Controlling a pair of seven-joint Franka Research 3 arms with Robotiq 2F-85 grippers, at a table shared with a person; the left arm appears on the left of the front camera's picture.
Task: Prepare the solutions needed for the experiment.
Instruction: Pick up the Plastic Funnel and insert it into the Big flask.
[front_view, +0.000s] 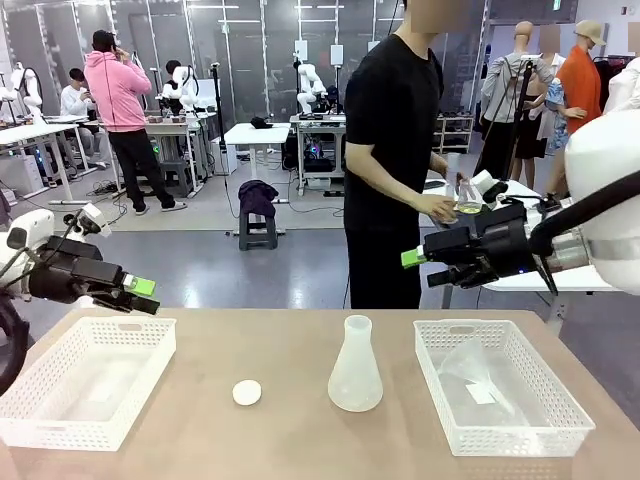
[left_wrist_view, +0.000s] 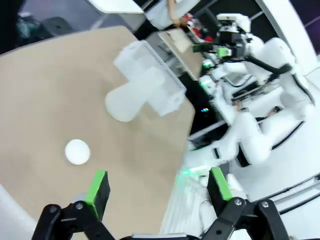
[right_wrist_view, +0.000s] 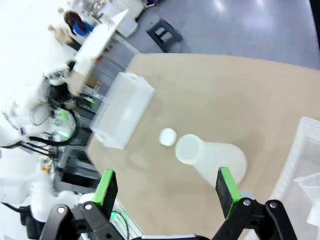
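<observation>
— Tan tabletop (front_view: 300, 345): what stands on it?
— Frosted conical plastic flask (front_view: 355, 378), upright at lower centre, seemingly empty. Small white round cap (front_view: 247, 392) near its left. White lattice basket (front_view: 60, 432) lower left, second lattice basket (front_view: 520, 442) lower right.
— And what's to be prepared?
— The solutions (front_view: 468, 208), a pale yellow-green liquid, I think, in the person's hands (front_view: 440, 207) at a side table right of centre; too small to be sure.
— Grippers?
— Left gripper (front_view: 143, 295) and right gripper (front_view: 425, 268) both gape empty above the table's side edges.
— Step?
— Early, I'd judge: nothing poured. Next calls for steadying the flask's narrow neck; bare tabletop around it gives room, but mind the cap and basket walls
</observation>
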